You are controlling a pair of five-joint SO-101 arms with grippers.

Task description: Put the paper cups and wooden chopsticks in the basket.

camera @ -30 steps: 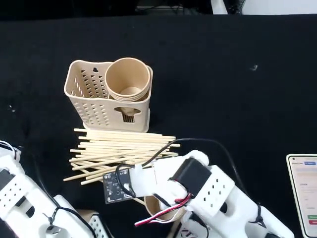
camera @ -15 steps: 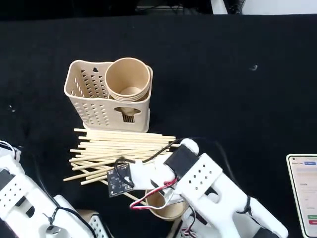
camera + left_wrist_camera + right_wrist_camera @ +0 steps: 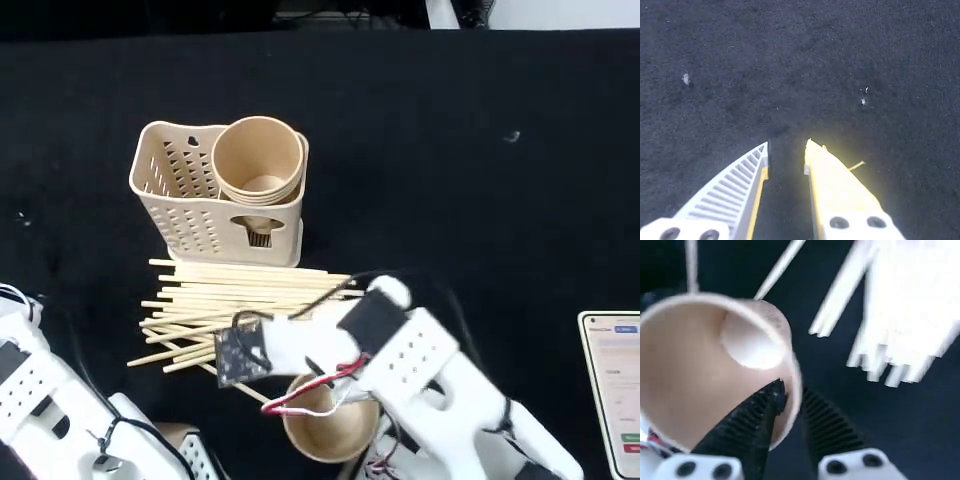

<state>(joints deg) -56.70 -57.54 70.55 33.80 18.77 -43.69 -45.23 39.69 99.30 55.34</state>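
Near edge, high view: left arm (image 3: 50,410) sits at the near left corner of the tabletop (image 3: 480,200). In its wrist view the left tool (image 3: 786,147) hangs over bare black cloth. Jaws are apart with a narrow gap and nothing between them. A few pale specks of lint lie on the cloth beyond.

Near edge, centre: right arm (image 3: 420,380) lies across the near part of the tabletop, with red and white wires looped at the wrist. The right tool (image 3: 792,392) is clamped on the rim of one paper cup (image 3: 715,380), one finger inside the wall and one outside. From above, this paper cup (image 3: 330,430) has its mouth facing up and sits on the near side of the chopstick pile. A single stick runs diagonally beside it.

Right edge, near: phone (image 3: 612,380) with lit screen. There is print on it, too small to read.

Middle: the wooden chopsticks (image 3: 240,300) lie loose on the tabletop in a flat pile, mostly parallel, with several splayed at the near left. The pile lies between the held cup and the basket. In the right wrist view the chopsticks (image 3: 905,315) lie just beyond the cup.

Far: the cream perforated basket (image 3: 190,215) stands upright just behind the pile. A stack of paper cups (image 3: 258,160) is nested in its right-hand part, mouths up. No legible label on basket or cups.
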